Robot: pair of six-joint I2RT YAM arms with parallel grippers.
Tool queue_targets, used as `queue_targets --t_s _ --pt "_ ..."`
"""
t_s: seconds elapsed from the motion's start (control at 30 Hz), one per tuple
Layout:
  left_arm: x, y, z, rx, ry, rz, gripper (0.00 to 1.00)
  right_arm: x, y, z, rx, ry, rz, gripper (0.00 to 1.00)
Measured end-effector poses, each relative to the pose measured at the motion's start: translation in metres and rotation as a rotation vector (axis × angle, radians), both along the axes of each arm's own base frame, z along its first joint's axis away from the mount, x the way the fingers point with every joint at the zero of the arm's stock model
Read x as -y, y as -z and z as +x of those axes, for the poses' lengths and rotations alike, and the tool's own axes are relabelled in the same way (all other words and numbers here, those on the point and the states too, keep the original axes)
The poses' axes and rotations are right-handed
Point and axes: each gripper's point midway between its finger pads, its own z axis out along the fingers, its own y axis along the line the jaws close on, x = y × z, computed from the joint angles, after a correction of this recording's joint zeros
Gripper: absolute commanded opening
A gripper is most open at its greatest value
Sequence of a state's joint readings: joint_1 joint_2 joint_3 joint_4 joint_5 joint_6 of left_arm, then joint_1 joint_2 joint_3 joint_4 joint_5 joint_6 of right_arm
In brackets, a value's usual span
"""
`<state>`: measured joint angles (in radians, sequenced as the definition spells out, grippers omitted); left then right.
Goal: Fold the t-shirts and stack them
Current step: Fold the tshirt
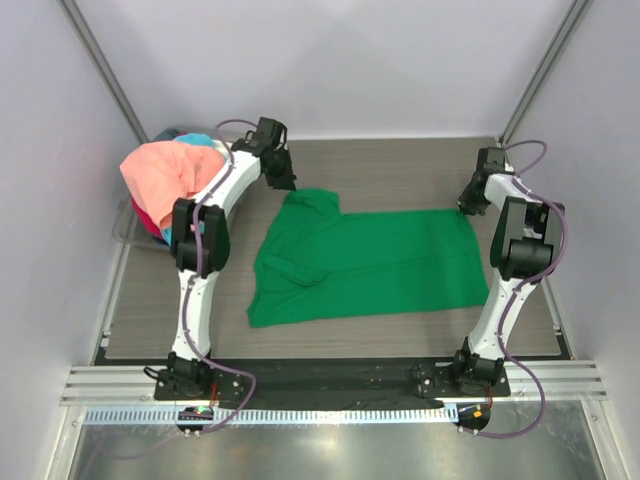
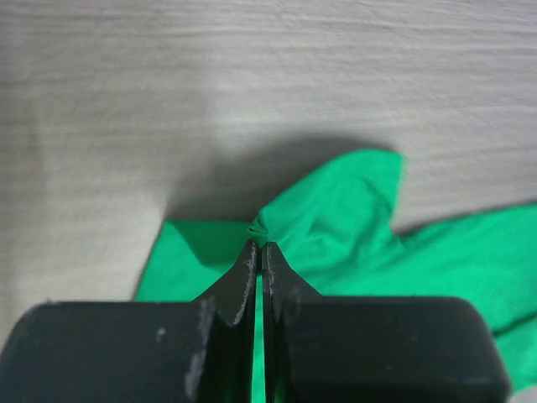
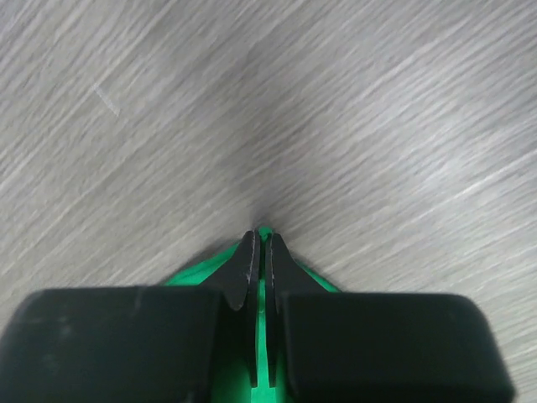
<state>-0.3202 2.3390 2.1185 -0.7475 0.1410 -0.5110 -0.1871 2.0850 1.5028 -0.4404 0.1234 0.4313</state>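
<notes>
A bright green t-shirt (image 1: 370,265) lies spread across the middle of the table, folded along its length, collar end to the left. My left gripper (image 1: 285,182) is shut on the shirt's far left corner, which shows bunched at the fingertips in the left wrist view (image 2: 336,227). My right gripper (image 1: 465,207) is shut on the shirt's far right corner; in the right wrist view only a green tip (image 3: 265,231) sticks out past the fingers. A pile of other t-shirts, salmon-pink (image 1: 170,170) on top with red and light blue below, sits at the far left.
A grey translucent plastic bin (image 1: 135,232) holds the shirt pile at the table's left edge, right beside the left arm. Grey walls close in the table at the back and both sides. A metal rail (image 1: 330,385) runs along the near edge.
</notes>
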Motion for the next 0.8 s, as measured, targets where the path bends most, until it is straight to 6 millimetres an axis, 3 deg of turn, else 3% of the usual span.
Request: queue_targets --t_s 0.13,0.27,0.47,0.63,0.8 --pt "-0.009 -0.03 -0.03 0.011 0.0 0.008 0.0 -0.012 -0.01 -0.01 0.003 -0.022 0.006 0.01" --pt "-0.013 -0.057 -0.06 0.036 0.012 0.016 0.0 -0.021 -0.034 -0.019 0.045 -0.039 0.006 0.01" --pt "-0.019 -0.072 -0.114 0.038 0.042 0.043 0.0 -0.027 -0.067 -0.04 0.111 -0.038 0.001 0.01" --pt "-0.021 -0.076 -0.155 0.037 0.068 0.076 0.0 -0.026 -0.073 -0.059 0.117 -0.022 -0.004 0.01" --pt "-0.019 -0.083 -0.194 0.044 0.098 0.129 0.0 -0.016 -0.064 -0.071 0.089 0.008 0.005 0.01"
